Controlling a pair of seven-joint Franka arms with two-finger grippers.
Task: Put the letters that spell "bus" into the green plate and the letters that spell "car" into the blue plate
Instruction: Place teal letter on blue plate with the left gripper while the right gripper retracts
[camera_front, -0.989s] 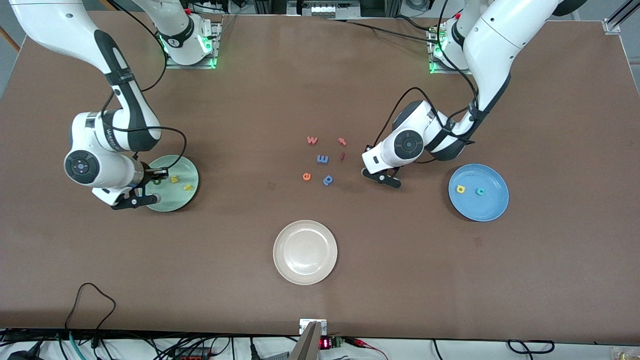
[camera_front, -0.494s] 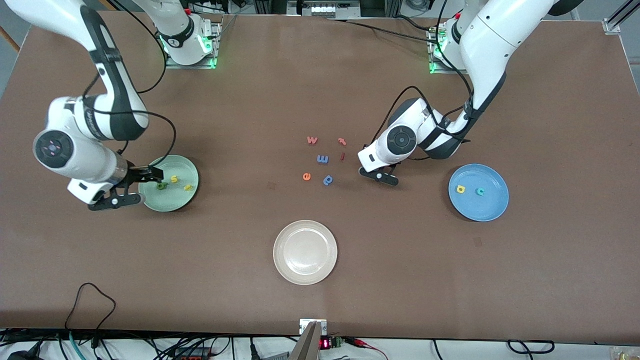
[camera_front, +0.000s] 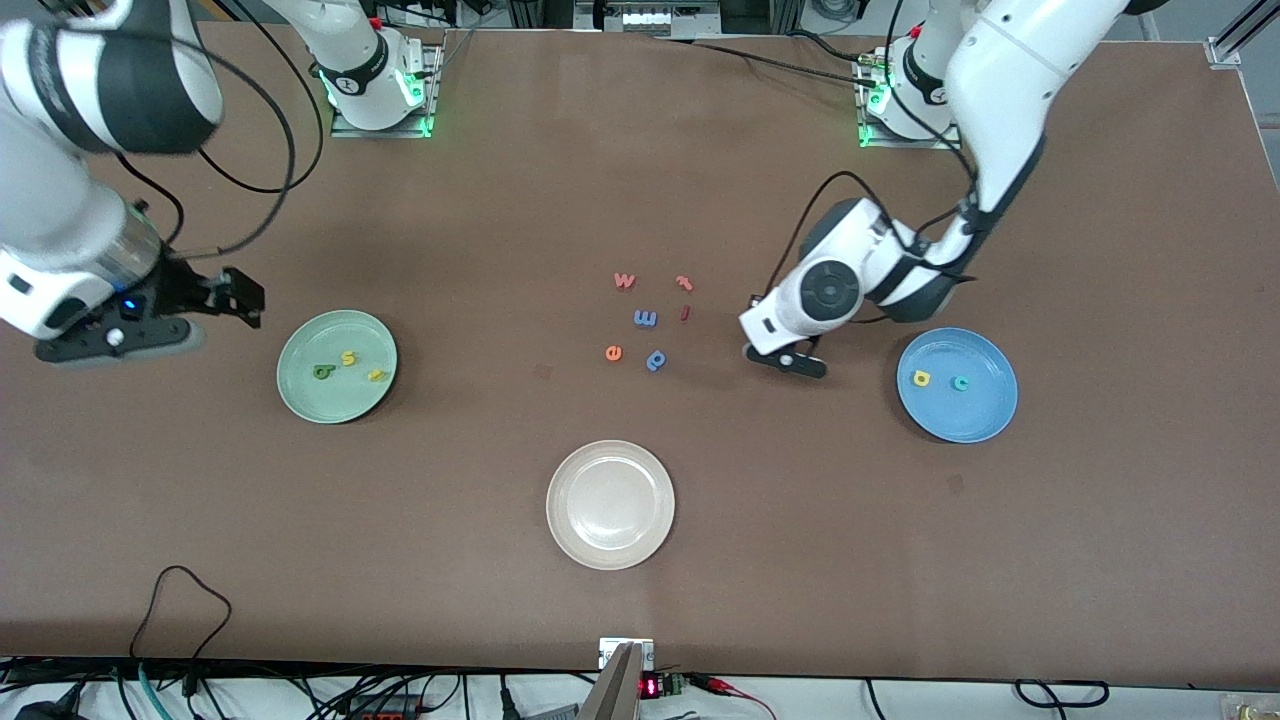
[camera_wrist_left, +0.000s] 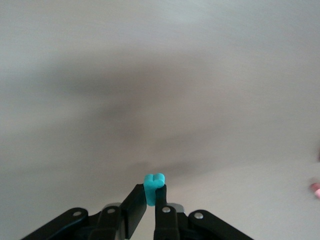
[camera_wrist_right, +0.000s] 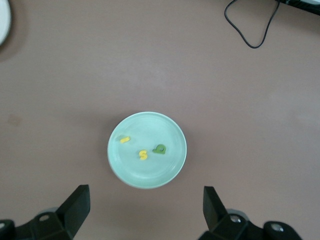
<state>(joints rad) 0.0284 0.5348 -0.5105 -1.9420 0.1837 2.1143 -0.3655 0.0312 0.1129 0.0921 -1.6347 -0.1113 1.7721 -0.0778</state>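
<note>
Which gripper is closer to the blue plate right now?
Left. The left gripper, shut on a small blue letter, is beside the blue plate. The right gripper, open, is up past the green plate.

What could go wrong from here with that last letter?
The left gripper, shut on the small blue letter, pinches only its lower part, so it could slip out over the table before reaching the blue plate. On release it may land on the yellow "a" or teal "c". The right gripper, open, hangs high beside the green plate, clear of it.
</note>
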